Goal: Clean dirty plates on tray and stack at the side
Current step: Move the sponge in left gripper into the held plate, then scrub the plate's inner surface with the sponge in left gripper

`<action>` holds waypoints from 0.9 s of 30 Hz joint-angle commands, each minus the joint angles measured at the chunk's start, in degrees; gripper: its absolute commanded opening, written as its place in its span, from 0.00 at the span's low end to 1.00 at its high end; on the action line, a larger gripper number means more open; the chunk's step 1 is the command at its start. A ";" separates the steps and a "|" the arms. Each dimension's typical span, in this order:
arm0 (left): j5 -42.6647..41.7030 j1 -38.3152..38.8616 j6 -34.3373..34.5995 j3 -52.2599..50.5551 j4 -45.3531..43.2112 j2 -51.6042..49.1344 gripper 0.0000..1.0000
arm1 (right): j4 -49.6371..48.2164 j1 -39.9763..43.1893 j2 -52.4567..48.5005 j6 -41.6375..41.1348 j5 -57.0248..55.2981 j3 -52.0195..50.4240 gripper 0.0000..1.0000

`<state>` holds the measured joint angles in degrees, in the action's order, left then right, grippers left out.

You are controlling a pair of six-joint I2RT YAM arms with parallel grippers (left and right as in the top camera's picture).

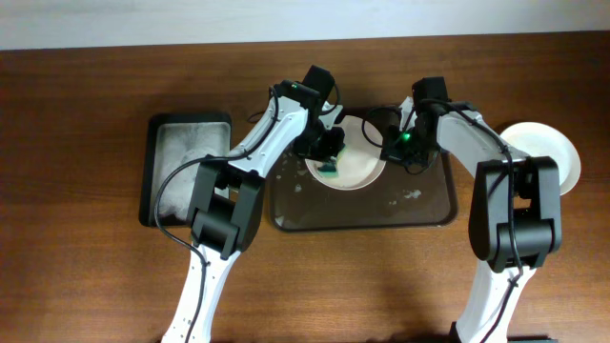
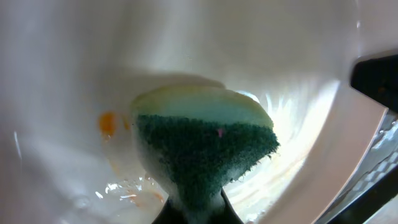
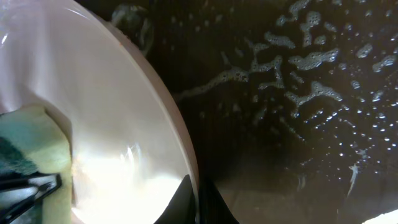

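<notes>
A white plate [image 1: 362, 167] is held over the far middle of the dark brown tray [image 1: 434, 214]. My right gripper [image 1: 400, 145] is shut on its right rim [image 3: 189, 186]. My left gripper [image 1: 331, 152] is shut on a green and yellow sponge [image 1: 330, 170], which presses on the plate's inner face [image 2: 205, 143]. Orange smears [image 2: 107, 122] show on the plate to the left of the sponge. The sponge also shows in the right wrist view [image 3: 31, 143]. Another white plate [image 1: 548, 152] lies on the table to the right of the tray.
A smaller black tray [image 1: 186, 167] with foam stands left of the brown tray. Soap foam and water drops lie on the brown tray's floor [image 3: 298, 62]. The wooden table [image 1: 86, 276] stretches around both trays.
</notes>
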<state>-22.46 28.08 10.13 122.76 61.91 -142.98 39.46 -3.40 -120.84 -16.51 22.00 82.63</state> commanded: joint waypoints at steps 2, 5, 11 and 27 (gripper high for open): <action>5.99 1.81 7.54 -0.17 0.42 -0.70 0.01 | -0.79 0.04 -0.52 -0.52 -0.09 -1.42 0.04; 14.97 1.97 11.17 -0.17 -0.83 -0.70 0.01 | -0.76 0.04 -0.52 -0.50 -0.09 -1.42 0.04; 25.79 1.38 11.32 -0.17 -9.84 -0.70 0.01 | -0.74 0.04 -0.52 -0.50 -0.11 -1.42 0.04; -6.08 1.49 0.15 0.02 -2.75 -0.68 0.01 | -0.90 0.04 -0.52 -0.52 0.33 -1.42 0.04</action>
<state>-10.20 29.12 15.86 123.48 58.50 -142.71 38.63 -3.40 -120.84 -17.34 22.17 82.17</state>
